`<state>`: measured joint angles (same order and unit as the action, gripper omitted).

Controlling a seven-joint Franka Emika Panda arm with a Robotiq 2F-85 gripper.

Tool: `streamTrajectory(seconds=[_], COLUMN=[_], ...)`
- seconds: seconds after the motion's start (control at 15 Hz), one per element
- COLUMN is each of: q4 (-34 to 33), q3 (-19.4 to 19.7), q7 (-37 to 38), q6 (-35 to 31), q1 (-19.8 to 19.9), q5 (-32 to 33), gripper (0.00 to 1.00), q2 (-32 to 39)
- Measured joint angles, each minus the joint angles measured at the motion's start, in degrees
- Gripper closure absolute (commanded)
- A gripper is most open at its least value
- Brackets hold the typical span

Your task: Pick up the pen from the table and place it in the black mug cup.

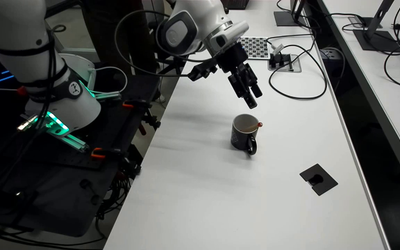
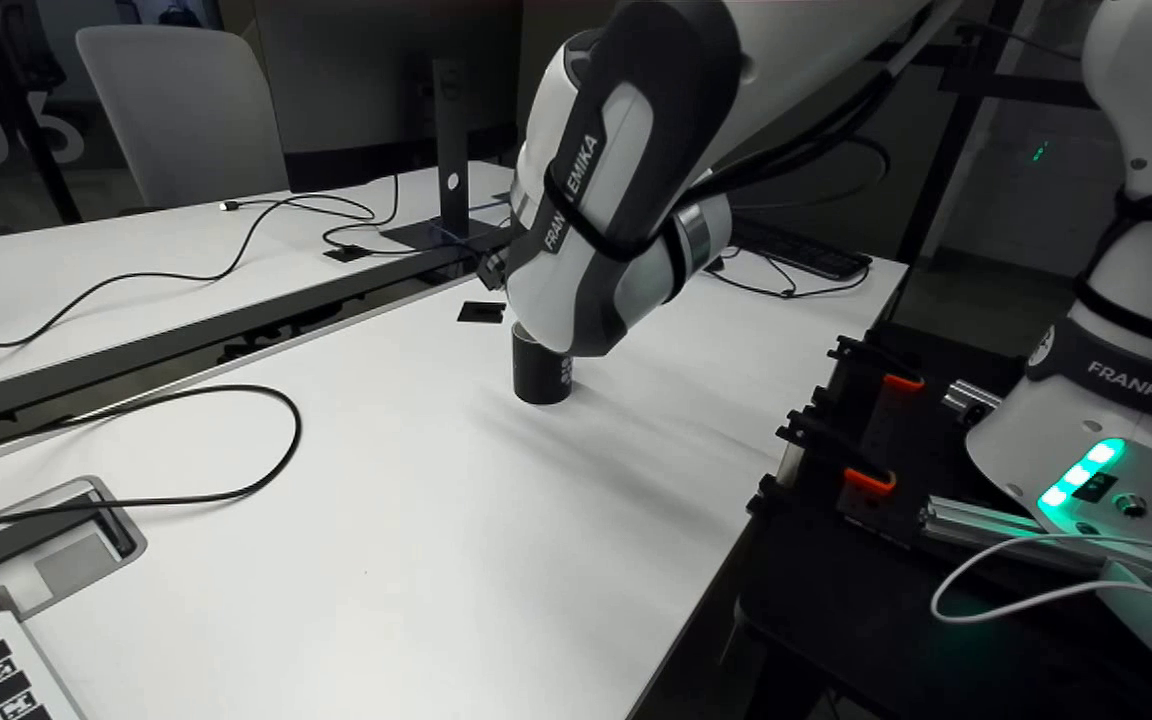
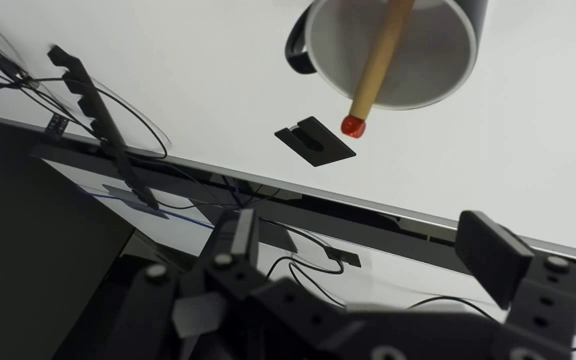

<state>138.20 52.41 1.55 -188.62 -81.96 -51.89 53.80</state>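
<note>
Looping cable (image 1: 302, 99), white table (image 1: 200, 208), chair (image 2: 181, 115) beyond

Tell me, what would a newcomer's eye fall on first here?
Probably the big white arm stretched over the white table, its black gripper open. Then the pen leaning in the black mug, red tip poking out. Green lights also glow on the arm's base.

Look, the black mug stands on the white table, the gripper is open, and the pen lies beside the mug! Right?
Not quite: the pen isn't lying beside the black mug. The wrist view shows it inside the mug, with its red tip sticking out. The mug does stand on the white table, and the gripper is open.
</note>
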Motion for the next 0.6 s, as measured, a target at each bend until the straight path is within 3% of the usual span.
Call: streamTrajectory(seconds=[0.33, 0.6], q4=[5.84, 10.48], q3=[6.74, 8.55], q7=[-9.03, -9.73], q6=[3.79, 1.83], q1=[-5.95, -7.38], q5=[4.33, 20.26], gripper=[0.0, 0.0], q2=[-3.6, -10.78])
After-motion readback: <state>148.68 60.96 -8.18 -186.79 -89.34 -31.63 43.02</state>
